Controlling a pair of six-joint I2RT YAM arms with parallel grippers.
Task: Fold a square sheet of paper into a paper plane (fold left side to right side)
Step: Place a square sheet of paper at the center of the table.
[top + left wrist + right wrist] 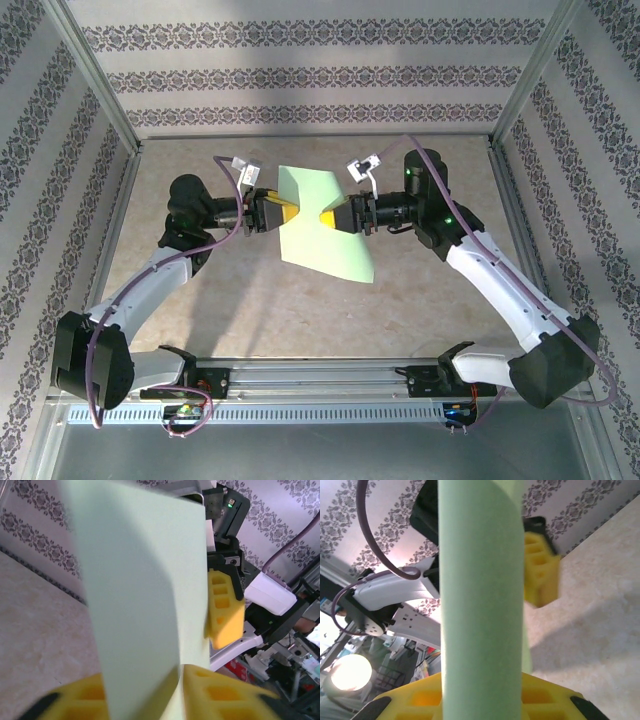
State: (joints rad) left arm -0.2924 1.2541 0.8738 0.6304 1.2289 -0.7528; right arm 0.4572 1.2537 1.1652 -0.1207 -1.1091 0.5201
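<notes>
The square sheet of paper [328, 248] is pale green and hangs in the air above the middle of the table, bent into a curve. My left gripper [283, 212] is shut on its left edge, and my right gripper [328, 216] is shut on it from the right, so the two face each other closely. In the left wrist view the sheet [135, 580] rises between my yellow fingers [225, 695], with the right gripper's finger [225, 610] beyond it. In the right wrist view the curved sheet [480, 580] stands between my own fingers [550, 700], and the left gripper's finger [540, 570] is behind it.
A beige tabletop [230, 300] lies under the arms. Patterned walls [300, 80] with metal corner posts [95, 70] close in the back and sides. A metal rail [320, 380] with both arm bases runs along the near edge.
</notes>
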